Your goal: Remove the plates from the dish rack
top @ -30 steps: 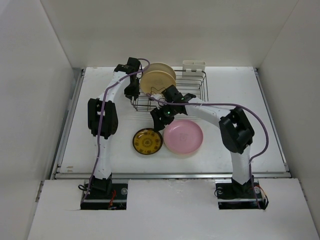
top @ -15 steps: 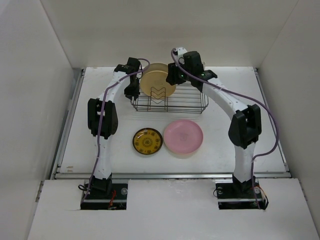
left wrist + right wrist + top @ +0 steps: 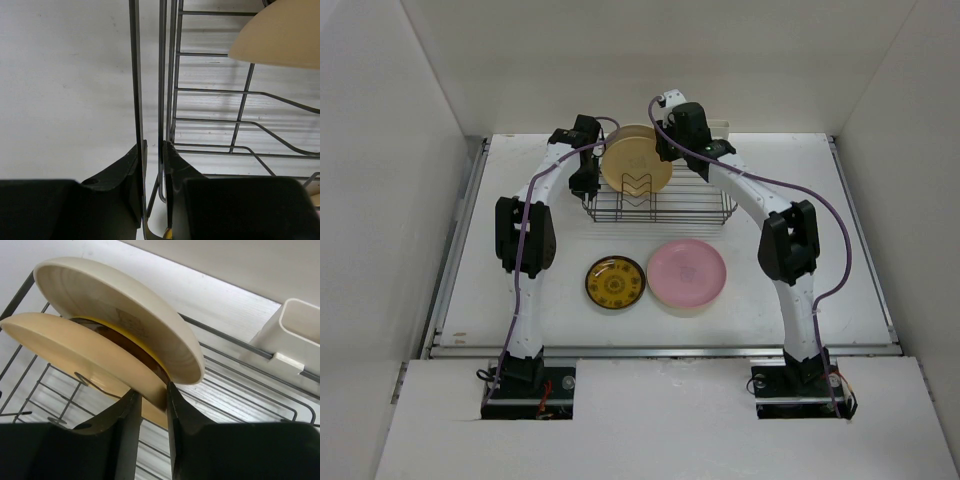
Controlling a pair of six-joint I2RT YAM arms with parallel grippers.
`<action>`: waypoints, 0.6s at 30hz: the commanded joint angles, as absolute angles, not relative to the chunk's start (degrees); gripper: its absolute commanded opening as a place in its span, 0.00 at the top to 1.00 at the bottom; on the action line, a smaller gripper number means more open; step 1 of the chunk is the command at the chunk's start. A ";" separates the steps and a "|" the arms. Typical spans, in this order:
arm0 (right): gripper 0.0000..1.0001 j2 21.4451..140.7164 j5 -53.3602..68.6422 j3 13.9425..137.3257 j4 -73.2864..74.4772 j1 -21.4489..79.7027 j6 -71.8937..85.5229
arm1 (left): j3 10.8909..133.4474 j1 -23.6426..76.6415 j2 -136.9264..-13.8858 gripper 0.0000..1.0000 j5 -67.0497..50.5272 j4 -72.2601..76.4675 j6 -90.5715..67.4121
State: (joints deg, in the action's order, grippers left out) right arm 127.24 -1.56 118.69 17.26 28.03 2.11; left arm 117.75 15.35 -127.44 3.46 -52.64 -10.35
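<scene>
Right gripper (image 3: 154, 405): jaws narrow, pinching the lower rim of the round peach-yellow plate (image 3: 60, 345), centre of its wrist view. We note a dark amber-brown plate (image 3: 135, 352) and a cream plate (image 3: 115, 305) packed close behind it; lifting may drag or topple them. Left gripper (image 3: 152, 150): clamped on the black wire dish rack (image 3: 210, 92), lower centre.

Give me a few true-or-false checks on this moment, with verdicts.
1. The pink plate and the amber plate lie flat on the table. True.
2. The dish rack is empty. False: the peach plate and the cream plate stand in it.
3. The left gripper clamps the rack's wire rim. True.
4. The right gripper holds the pink plate. False: its fingers straddle the peach plate's rim.
</scene>
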 commanded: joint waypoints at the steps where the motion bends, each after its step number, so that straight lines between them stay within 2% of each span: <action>1: 0.68 125.34 -4.30 115.86 11.62 28.92 2.29 | 117.25 15.64 -126.91 1.00 3.60 -55.81 -10.81; 2: 0.62 124.81 -4.31 115.84 11.60 28.92 1.59 | 117.25 15.64 -126.91 1.00 3.60 -55.81 -10.81; 3: 0.60 124.80 -4.31 115.84 11.60 28.92 0.97 | 117.25 15.64 -126.91 1.00 3.60 -55.81 -10.81; 4: 0.63 124.80 -3.18 116.36 12.21 28.92 0.01 | 117.25 15.64 -126.91 1.00 3.08 -55.81 -10.81; 6: 0.74 124.80 -0.89 116.37 12.22 28.92 -0.53 | 117.25 15.64 -126.91 1.00 3.08 -55.81 -10.81; 7: 0.93 124.80 -0.10 116.37 12.22 28.92 -0.53 | 117.25 15.64 -127.44 1.00 3.08 -55.81 -10.81; 8: 1.00 124.80 -0.09 115.85 12.22 28.92 -0.53 | 117.25 15.64 -127.44 1.00 3.08 -55.81 -10.81; 13: 1.00 119.45 -1.22 111.36 9.67 28.92 -0.53 | 117.25 15.64 -127.44 1.00 3.08 -55.81 -10.81; 18: 1.00 112.33 -7.28 107.67 5.63 28.92 -1.67 | 117.25 15.64 -127.44 1.00 3.08 -55.81 -11.34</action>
